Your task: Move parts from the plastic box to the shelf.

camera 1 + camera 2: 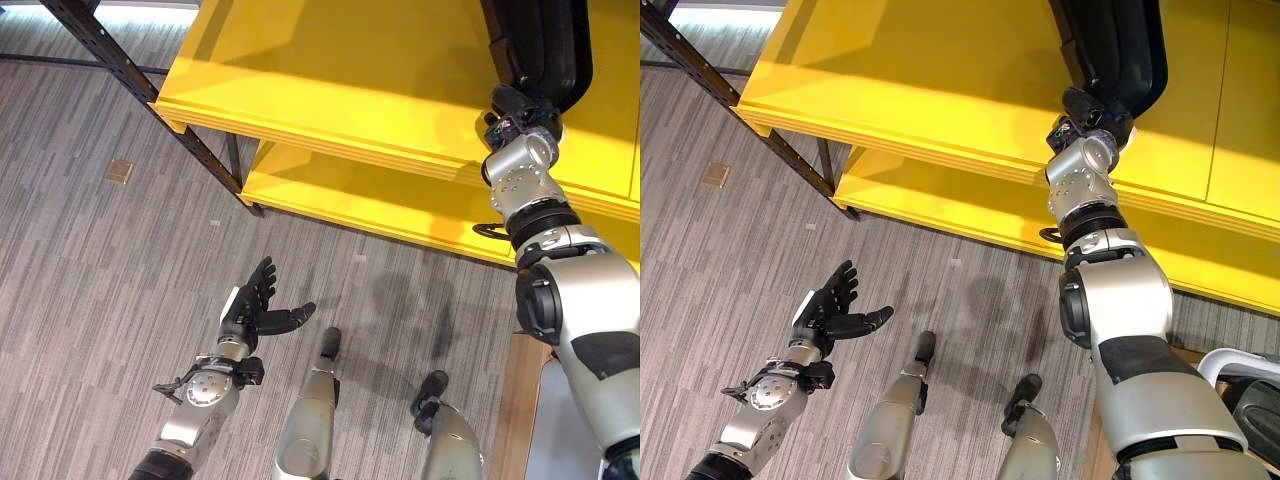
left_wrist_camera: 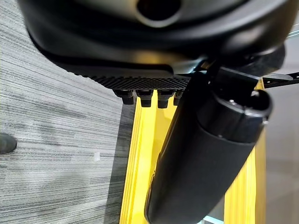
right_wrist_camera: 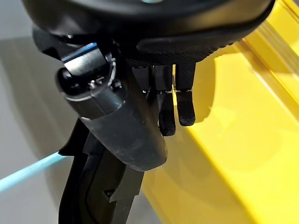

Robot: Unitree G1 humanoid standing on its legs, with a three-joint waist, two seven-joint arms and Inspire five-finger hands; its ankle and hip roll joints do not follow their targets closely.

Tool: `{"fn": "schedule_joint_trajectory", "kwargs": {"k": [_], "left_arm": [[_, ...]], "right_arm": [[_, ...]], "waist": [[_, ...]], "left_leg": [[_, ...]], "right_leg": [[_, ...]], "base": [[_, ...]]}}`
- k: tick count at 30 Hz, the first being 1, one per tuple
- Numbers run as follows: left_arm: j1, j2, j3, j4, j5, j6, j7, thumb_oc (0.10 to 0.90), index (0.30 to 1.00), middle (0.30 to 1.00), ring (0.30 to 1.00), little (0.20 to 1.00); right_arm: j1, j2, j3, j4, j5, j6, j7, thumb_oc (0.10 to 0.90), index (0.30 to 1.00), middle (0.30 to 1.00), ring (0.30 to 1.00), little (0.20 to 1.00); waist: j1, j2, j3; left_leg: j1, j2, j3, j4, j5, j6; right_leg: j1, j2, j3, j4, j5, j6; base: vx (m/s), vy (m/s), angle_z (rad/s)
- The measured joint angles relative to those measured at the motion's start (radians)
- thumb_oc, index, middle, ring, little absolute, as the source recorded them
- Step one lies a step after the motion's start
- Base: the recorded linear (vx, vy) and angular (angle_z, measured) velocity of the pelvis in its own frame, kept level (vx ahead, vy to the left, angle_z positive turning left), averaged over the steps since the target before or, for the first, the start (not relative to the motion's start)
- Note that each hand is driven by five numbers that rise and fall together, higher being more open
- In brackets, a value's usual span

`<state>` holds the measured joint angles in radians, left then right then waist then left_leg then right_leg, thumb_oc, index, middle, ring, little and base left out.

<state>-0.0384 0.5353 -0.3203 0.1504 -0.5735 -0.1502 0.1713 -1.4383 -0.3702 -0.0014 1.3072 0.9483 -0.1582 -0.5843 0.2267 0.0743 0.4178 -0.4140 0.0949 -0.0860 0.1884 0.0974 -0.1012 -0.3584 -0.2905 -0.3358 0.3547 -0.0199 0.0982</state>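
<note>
A large black plastic part [image 1: 538, 45] lies on the top board of the yellow shelf [image 1: 330, 70] at the upper right. My right hand [image 1: 517, 108] is raised to the part's near end and holds it. In the right wrist view the thumb [image 3: 122, 133] lies across the black part [image 3: 96, 196], and the fingers [image 3: 174, 105] hang curled above the yellow board. My left hand [image 1: 256, 305] hovers low over the floor at the lower left, palm facing inward, open and holding nothing. Its thumb [image 2: 205, 163] stands straight in the left wrist view.
A lower yellow board [image 1: 370, 195] juts out under the top one. A dark metal rack post [image 1: 150, 92] slants down at the upper left. A small brass plate [image 1: 120, 171] is set in the grey floor. A wooden edge [image 1: 515, 400] runs along the lower right.
</note>
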Motion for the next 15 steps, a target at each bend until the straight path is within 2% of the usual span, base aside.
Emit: {"fn": "schedule_joint_trajectory", "kwargs": {"k": [9,15], "left_arm": [[-0.032,0.0,-0.012,0.003,-0.001,0.0,0.02,0.9,1.0,1.0,1.0,1.0],[-0.034,0.0,-0.014,0.003,-0.001,0.0,0.02,0.9,1.0,1.0,1.0,1.0]], "right_arm": [[-0.016,0.02,-0.014,0.005,-0.001,-0.01,-0.096,0.4,0.3,0.3,0.3,0.3],[-0.021,0.022,-0.025,0.005,0.017,-0.017,-0.111,0.4,0.3,0.3,0.3,0.3]], "waist": [[-0.002,0.0,0.0],[-0.002,0.0,0.0]], "left_leg": [[0.017,0.0,-0.005,-0.001,0.0,0.002],[0.017,0.0,-0.006,-0.001,-0.002,0.006]], "right_leg": [[0.022,0.0,-0.007,-0.002,0.0,0.0],[0.022,0.0,-0.007,-0.001,0.0,0.0]], "base": [[0.0,0.0,0.0],[0.0,0.0,0.0]]}}
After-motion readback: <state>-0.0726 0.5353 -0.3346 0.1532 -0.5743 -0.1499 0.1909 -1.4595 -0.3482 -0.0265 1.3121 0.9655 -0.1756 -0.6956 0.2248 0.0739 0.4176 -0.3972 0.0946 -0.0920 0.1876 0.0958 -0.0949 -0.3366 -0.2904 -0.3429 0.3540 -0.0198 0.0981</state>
